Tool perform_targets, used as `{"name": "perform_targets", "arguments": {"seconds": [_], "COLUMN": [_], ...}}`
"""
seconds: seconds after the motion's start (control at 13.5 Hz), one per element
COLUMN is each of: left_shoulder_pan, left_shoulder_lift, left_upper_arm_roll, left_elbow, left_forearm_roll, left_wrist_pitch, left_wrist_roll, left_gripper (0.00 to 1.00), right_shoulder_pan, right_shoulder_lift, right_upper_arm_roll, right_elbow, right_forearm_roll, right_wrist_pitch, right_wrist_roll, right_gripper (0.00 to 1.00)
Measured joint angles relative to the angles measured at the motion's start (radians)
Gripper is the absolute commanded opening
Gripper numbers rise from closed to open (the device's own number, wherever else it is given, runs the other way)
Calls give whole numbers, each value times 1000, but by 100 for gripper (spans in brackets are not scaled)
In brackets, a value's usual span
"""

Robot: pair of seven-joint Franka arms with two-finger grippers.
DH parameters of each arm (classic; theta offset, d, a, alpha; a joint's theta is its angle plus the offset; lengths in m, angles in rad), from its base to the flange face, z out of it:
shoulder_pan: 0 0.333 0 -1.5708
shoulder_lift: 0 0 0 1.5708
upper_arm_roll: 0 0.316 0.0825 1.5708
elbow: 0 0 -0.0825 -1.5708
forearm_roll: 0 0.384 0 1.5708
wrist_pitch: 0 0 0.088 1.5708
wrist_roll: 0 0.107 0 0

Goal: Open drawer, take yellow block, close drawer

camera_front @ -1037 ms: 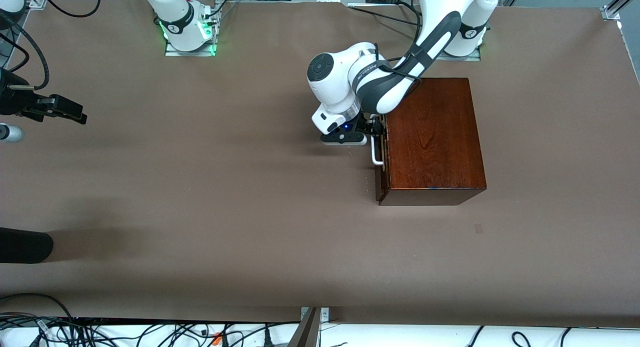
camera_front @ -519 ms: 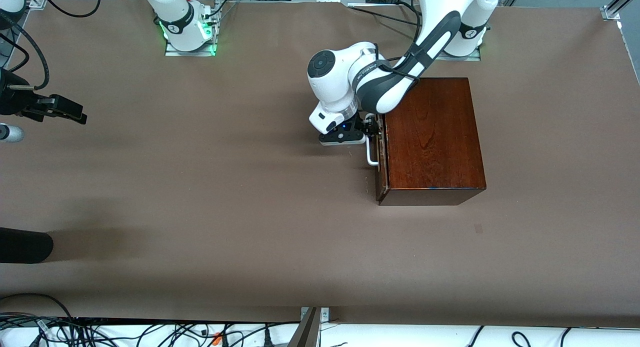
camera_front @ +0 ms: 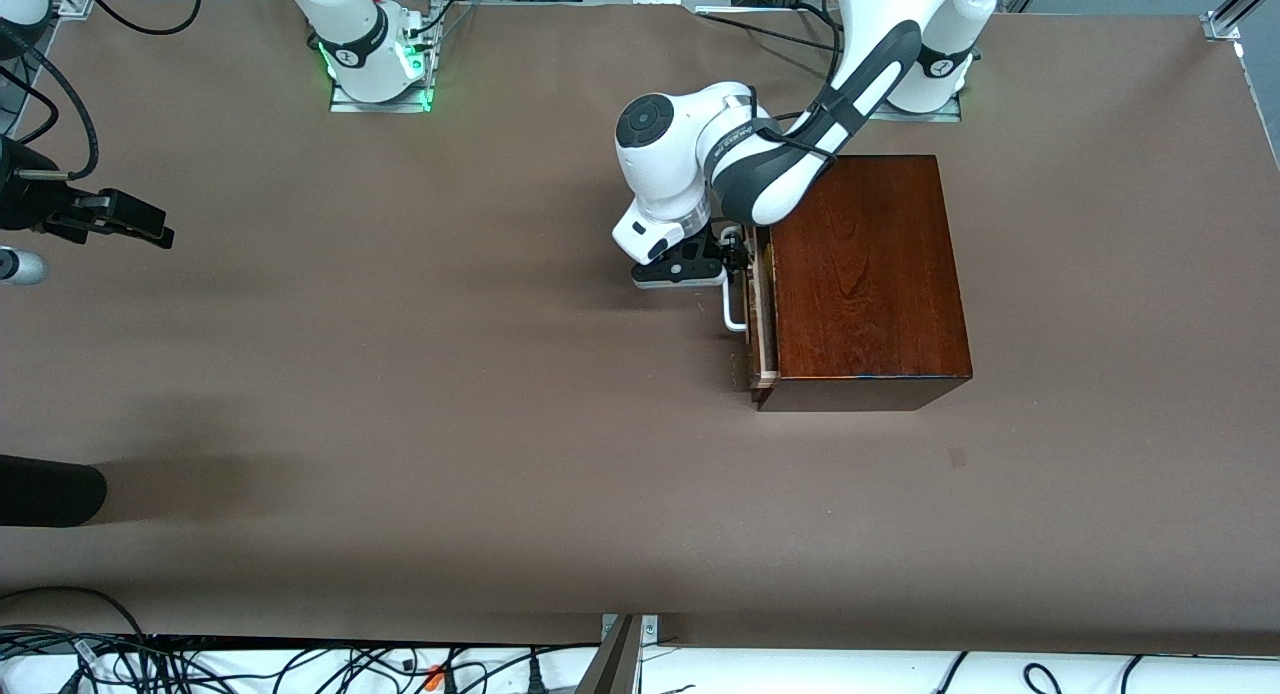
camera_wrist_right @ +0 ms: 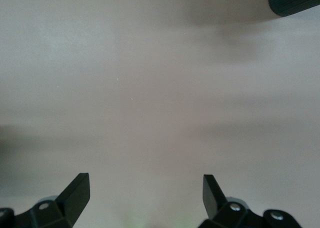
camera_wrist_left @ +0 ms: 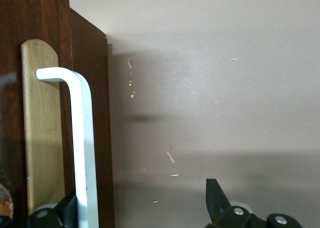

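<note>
The left gripper hooks its spread jaws around the handle of the slightly open drawer, while the right gripper waits, jaws released, over the bare surface.

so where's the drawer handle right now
In the front view, the white handle sits on the slightly opened drawer, hooked by the left gripper.

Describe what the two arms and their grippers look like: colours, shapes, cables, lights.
Both arms are glossy white with rounded joint housings. The left arm has dark grey panels, a thin black cable along it and a round dark cap on one joint. Its left gripper is black, on a white wrist block. The right arm glows green at its base. The right gripper has black, wedge-tipped fingers.
</note>
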Motion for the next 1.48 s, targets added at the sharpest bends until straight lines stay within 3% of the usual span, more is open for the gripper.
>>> {"name": "perform_targets", "arguments": {"seconds": [0.67,1.19,1.33,1.48], "left_shoulder_pan": [-16,-20,-21,-20], "left_shoulder_lift": [19,30,27,19], "left_upper_arm_roll": [-7,-8,-13,-45], "left_elbow": [68,90,127,205], "left_forearm_roll": [-54,-56,-87,-128], "left_wrist_pitch": [99,95,71,-52], "left_wrist_roll": [-8,-8,-4,3], "left_gripper": [100,100,100,100], "right_shoulder_pan": [0,0,0,0], "right_shoulder_lift": [0,0,0,0], "right_upper_arm_roll": [0,0,0,0], "right_elbow": [0,0,0,0], "right_forearm_roll": [0,0,0,0], "right_wrist_pitch": [0,0,0,0], "right_wrist_roll": [0,0,0,0], "right_gripper": [100,100,100,100]}}
